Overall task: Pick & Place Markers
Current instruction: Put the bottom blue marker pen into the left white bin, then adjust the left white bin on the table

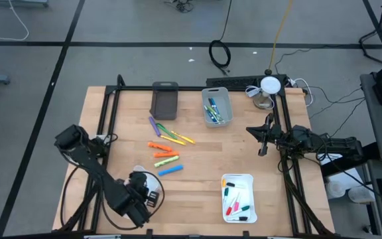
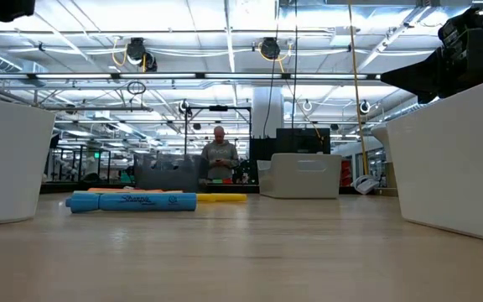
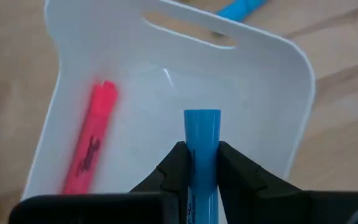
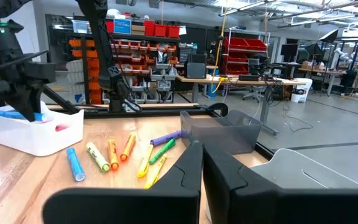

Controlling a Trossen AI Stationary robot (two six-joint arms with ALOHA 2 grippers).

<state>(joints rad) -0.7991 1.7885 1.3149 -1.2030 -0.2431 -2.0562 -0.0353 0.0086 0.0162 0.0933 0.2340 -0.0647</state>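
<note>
My left gripper (image 3: 202, 149) is over a white tray (image 3: 278, 50) at the table's near left, shut on a blue marker (image 3: 202, 127). A pink marker (image 3: 89, 146) lies flat on that tray's floor. Several loose markers lie on the wood mid-table, among them a blue one (image 1: 170, 170), an orange one (image 1: 156, 145) and a purple one (image 1: 154, 125). My right gripper (image 4: 202, 163) waits shut at the table's right edge (image 1: 262, 149), touching nothing. My left gripper pinches the blue marker's barrel (image 3: 202, 163) between its two fingers, coming from above and pointing steeply down. The marker runs along the fingers, not across them. Its blunt end (image 3: 202, 115) sticks out past the fingertips over the inside of the tray.
A dark grey bin (image 1: 164, 99) and a pale bin holding markers (image 1: 216, 106) stand at the far side. A second white tray (image 1: 237, 198) with thin markers sits near right. A person (image 2: 220, 161) stands far behind the table.
</note>
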